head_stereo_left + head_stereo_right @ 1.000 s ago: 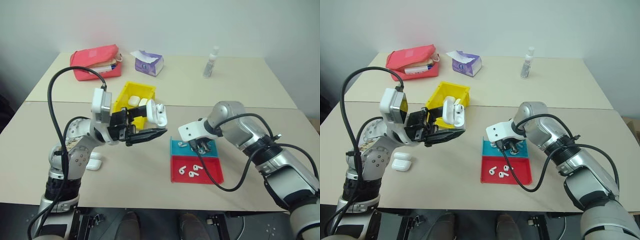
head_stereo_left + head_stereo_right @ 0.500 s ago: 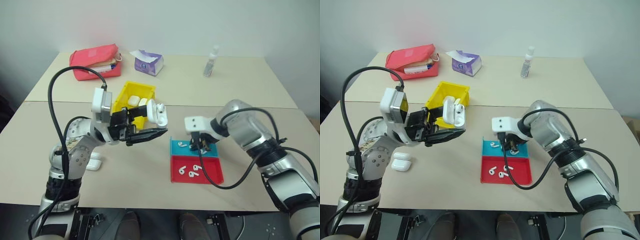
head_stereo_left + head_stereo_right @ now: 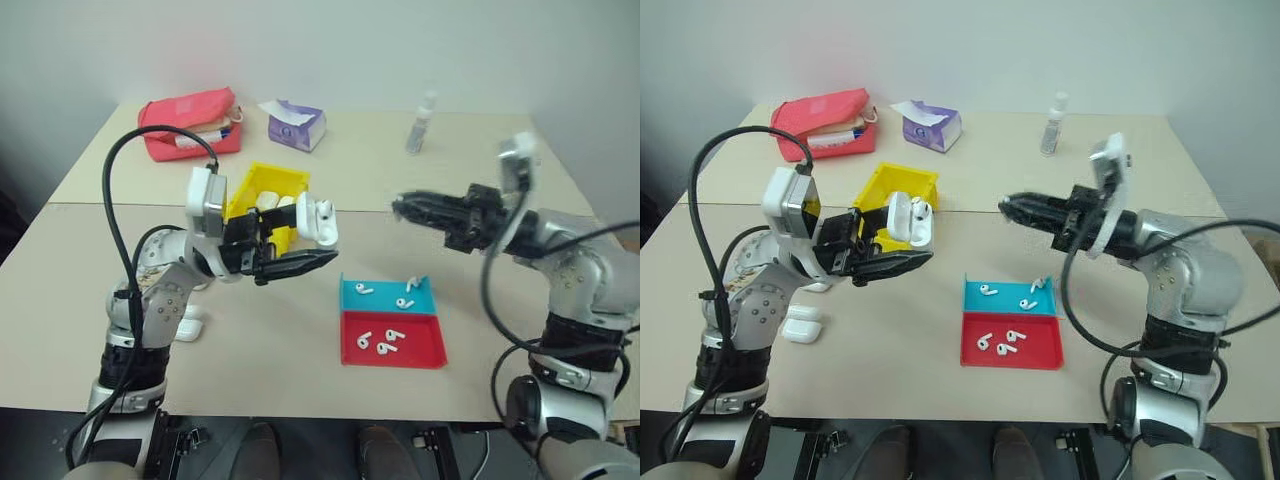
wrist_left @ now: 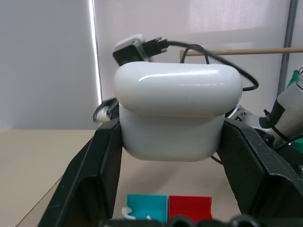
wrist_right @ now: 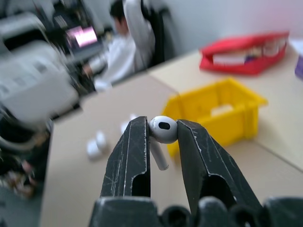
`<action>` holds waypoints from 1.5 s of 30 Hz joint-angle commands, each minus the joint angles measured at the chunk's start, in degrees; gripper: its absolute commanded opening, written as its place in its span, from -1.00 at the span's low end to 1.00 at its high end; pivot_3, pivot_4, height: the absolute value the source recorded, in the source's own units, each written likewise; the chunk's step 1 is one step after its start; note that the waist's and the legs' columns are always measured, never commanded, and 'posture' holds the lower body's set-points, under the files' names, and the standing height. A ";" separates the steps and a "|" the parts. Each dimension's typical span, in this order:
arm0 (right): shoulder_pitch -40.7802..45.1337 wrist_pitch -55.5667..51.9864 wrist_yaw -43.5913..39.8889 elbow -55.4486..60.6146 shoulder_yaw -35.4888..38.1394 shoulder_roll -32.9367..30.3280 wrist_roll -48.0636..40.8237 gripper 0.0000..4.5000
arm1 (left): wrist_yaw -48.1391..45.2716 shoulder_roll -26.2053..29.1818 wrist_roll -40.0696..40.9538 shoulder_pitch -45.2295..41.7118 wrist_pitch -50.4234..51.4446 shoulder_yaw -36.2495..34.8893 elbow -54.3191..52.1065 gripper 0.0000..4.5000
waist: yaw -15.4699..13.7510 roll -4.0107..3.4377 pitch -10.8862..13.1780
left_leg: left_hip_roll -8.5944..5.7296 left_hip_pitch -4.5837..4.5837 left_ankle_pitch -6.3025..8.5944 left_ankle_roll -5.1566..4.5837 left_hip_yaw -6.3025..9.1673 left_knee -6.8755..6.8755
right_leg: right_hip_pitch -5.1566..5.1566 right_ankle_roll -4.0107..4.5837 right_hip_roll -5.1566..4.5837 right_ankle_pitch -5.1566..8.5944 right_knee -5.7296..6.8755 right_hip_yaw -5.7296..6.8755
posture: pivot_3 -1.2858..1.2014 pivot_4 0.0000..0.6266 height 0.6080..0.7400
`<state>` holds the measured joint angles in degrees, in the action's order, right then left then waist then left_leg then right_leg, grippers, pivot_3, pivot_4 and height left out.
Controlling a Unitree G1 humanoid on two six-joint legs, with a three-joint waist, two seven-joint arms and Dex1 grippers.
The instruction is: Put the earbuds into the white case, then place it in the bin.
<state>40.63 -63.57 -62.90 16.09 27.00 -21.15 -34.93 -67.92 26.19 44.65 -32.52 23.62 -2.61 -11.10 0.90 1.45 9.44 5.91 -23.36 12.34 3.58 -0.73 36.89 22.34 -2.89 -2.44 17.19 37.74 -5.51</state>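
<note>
My left gripper is shut on the white case, holding it in the air in front of the yellow bin; its lid appears tipped open. The same case sits between the black fingers in the left wrist view. My right gripper is raised at about the same height, to the right of the case and apart from it, pointing at it. It is shut on one earbud. Other earbuds lie in the teal tray and the red tray.
Two white cases lie on the table by my left arm, and more rest inside the bin. At the back are a pink pouch, a purple tissue pack and a small spray bottle. A person sits at a desk beyond the table.
My right gripper has lifted off the teal tray with an earbud, risen and rolled to point left toward the case. The left gripper and case stayed in place.
</note>
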 commanded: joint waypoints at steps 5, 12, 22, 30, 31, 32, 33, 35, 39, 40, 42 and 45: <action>1.76 -9.32 19.02 10.29 4.50 8.92 -25.34 -0.71 | -0.34 -1.20 -0.55 -3.04 -0.53 1.12 1.33 0.23 | 0.15 -0.01 -0.01 | 0.00 0.02 0.00 0.00 0.01 -0.01 | 0.00 0.00 0.00 0.00 0.07 -0.01 | 0.03 -0.52 1.00; -1.65 -3.89 27.73 14.52 -3.30 9.88 -31.15 -0.71 | 2.39 -1.48 0.12 -4.33 1.88 1.20 -0.37 0.23 | 0.10 -0.01 -0.01 | -0.01 -0.08 0.00 0.00 0.04 -0.02 | 0.03 -0.01 -0.01 0.00 0.00 0.02 | 0.03 -0.52 1.00; -6.24 3.69 26.76 14.14 -10.55 3.01 -30.19 -0.71 | 3.42 -0.74 1.20 -5.04 3.49 0.20 -1.65 0.23 | 0.12 -0.01 -0.01 | 0.00 -0.08 0.00 -0.01 0.06 -0.03 | 0.04 -0.02 0.00 0.01 -0.03 0.04 | 0.03 -0.52 1.00; -8.08 9.59 23.62 14.08 -15.30 -1.99 -28.52 -0.55 | 3.29 -1.30 0.21 -5.65 2.67 0.41 -0.37 0.23 | 0.07 -0.01 0.00 | 0.00 -0.09 0.00 -0.01 0.06 -0.03 | 0.03 -0.01 0.00 0.01 -0.06 0.03 | 0.03 -0.52 1.00; -8.22 10.18 23.34 14.10 -15.81 -2.49 -28.43 -0.39 | 3.26 -1.35 0.13 -5.61 2.60 0.40 -0.35 0.23 | 0.06 -0.01 -0.01 | 0.00 -0.09 0.00 -0.01 0.06 -0.03 | 0.03 -0.02 0.00 0.01 -0.07 0.04 | 0.03 -0.52 1.00; -8.27 10.63 23.18 14.02 -16.21 -2.95 -28.45 -0.31 | 3.22 -1.35 0.12 -5.48 2.55 0.36 -0.45 0.23 | 0.04 -0.01 0.00 | -0.01 -0.09 0.00 -0.01 0.06 -0.03 | 0.03 -0.01 0.00 0.01 -0.07 0.04 | 0.03 -0.52 1.00; -8.24 10.98 23.17 14.00 -16.64 -3.50 -28.31 -0.19 | 3.21 -1.32 0.17 -5.25 2.54 0.29 -0.67 0.23 | 0.02 -0.01 0.00 | 0.00 -0.09 0.00 -0.01 0.06 -0.03 | 0.03 -0.01 0.00 0.01 -0.07 0.04 | 0.03 -0.52 1.00; -8.16 11.62 23.33 13.90 -17.25 -4.34 -28.31 0.11 | 3.15 -1.22 0.24 -4.76 2.54 0.13 -1.13 0.23 | 0.01 -0.01 0.00 | 0.00 -0.09 0.00 -0.01 0.06 -0.04 | 0.03 -0.01 0.00 0.01 -0.07 0.04 | 0.03 -0.52 1.00; -8.04 12.37 23.53 13.80 -17.46 -5.48 -29.45 0.42 | 2.83 -1.36 -0.10 -4.00 2.12 0.08 -1.28 0.23 | -0.03 -0.01 0.00 | 0.00 -0.09 0.00 -0.01 0.06 -0.03 | 0.03 -0.01 0.00 0.01 -0.07 0.04 | 0.03 -0.52 1.00; -8.08 12.50 23.61 13.83 -17.43 -5.68 -29.77 0.42 | 2.75 -1.43 -0.25 -3.88 1.99 0.13 -1.20 0.23 | -0.04 -0.01 0.00 | 0.00 -0.09 0.00 -0.01 0.06 -0.03 | 0.03 -0.02 0.00 0.01 -0.08 0.04 | 0.03 -0.52 1.00; -8.25 12.75 23.97 13.96 -17.05 -5.99 -30.89 0.42 | 2.51 -1.55 -0.58 -3.59 1.70 0.23 -0.90 0.23 | -0.04 -0.01 0.00 | 0.00 -0.09 0.00 -0.01 0.06 -0.03 | 0.03 -0.01 0.00 0.01 -0.08 0.04 | 0.03 -0.52 1.00; -8.58 12.94 24.30 14.41 -16.41 -6.51 -32.55 0.42 | 2.12 -1.65 -1.30 -3.13 1.17 0.54 -0.02 0.23 | -0.05 -0.01 0.00 | 0.00 -0.09 0.01 -0.01 0.06 -0.03 | 0.03 -0.01 0.00 0.01 -0.09 0.04 | 0.03 -0.52 1.00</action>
<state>32.43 -51.24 -38.73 29.20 10.09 -26.94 -65.92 -65.05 24.88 42.84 -35.23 26.38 -1.46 -10.12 0.84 1.44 9.44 5.90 -23.45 12.34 3.57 -0.67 36.86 22.37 -2.90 -2.44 17.20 37.65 -5.47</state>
